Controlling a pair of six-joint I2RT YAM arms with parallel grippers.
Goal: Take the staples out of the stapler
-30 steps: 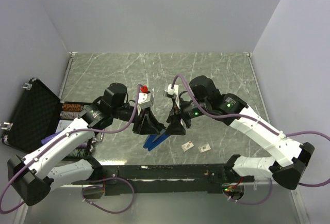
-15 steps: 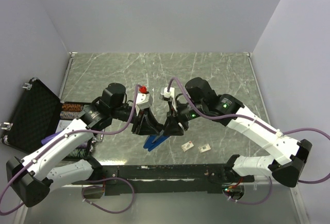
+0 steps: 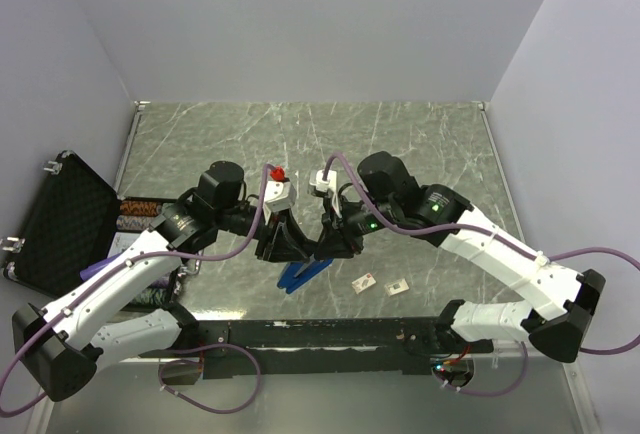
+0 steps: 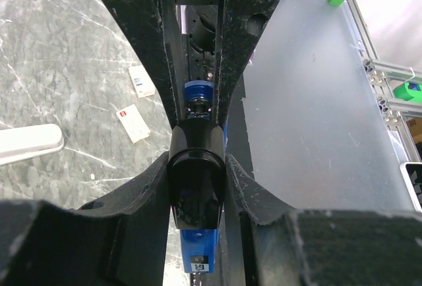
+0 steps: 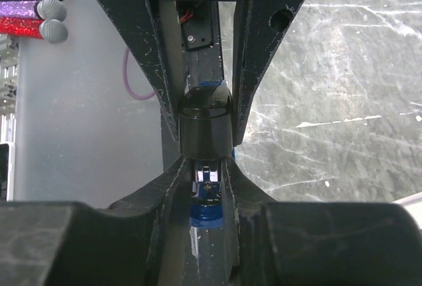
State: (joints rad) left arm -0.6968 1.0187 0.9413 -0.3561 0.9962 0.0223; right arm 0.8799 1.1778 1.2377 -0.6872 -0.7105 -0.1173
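Left wrist — stapler [image 4: 196, 187] between fingers [image 4: 135, 29]

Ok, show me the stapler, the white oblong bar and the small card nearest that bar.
stapler [image 4: 196, 187], left wrist view, on its black end.
white oblong bar [image 4: 26, 142], left wrist view, middle of the part in frame.
small card [image 4: 134, 122], left wrist view, centre of its face.
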